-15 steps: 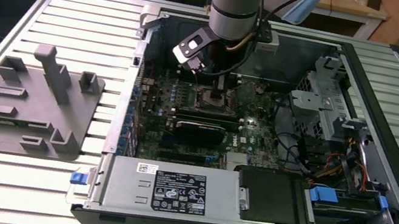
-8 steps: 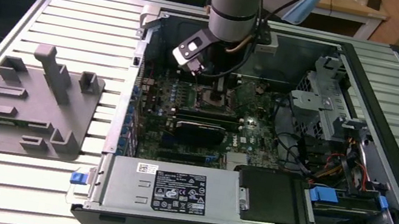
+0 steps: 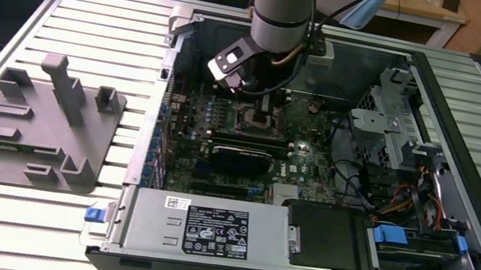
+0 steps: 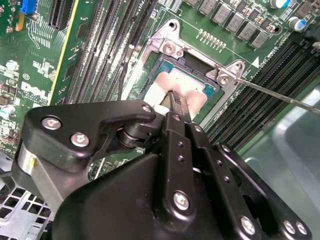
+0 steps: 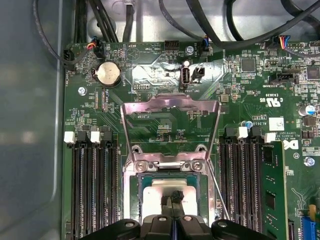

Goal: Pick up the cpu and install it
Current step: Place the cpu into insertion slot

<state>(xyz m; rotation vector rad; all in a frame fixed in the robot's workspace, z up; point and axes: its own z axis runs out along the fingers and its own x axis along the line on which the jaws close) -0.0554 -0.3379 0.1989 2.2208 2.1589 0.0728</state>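
The cpu (image 4: 172, 82) is a silvery square plate with a thin green rim. It lies flat inside the motherboard socket (image 4: 170, 47), seen too in the first wrist view (image 5: 159, 189). The socket's metal load plate (image 5: 170, 125) stands flipped open, and its thin lever (image 5: 220, 197) is swung free. My gripper (image 4: 176, 100) hangs straight over the chip, its two black fingers pressed together with the tips at the chip's top face (image 5: 174, 196). In the exterior view the arm reaches down into the open computer case, with the gripper (image 3: 252, 100) just above the socket (image 3: 257, 122).
A grey fixture tray (image 3: 34, 128) sits on the slatted table at the exterior view's left. Inside the case are the power supply (image 3: 204, 229), a drive cage (image 3: 391, 124) and cables. Memory slots flank the socket, one holding a stick (image 5: 272, 185).
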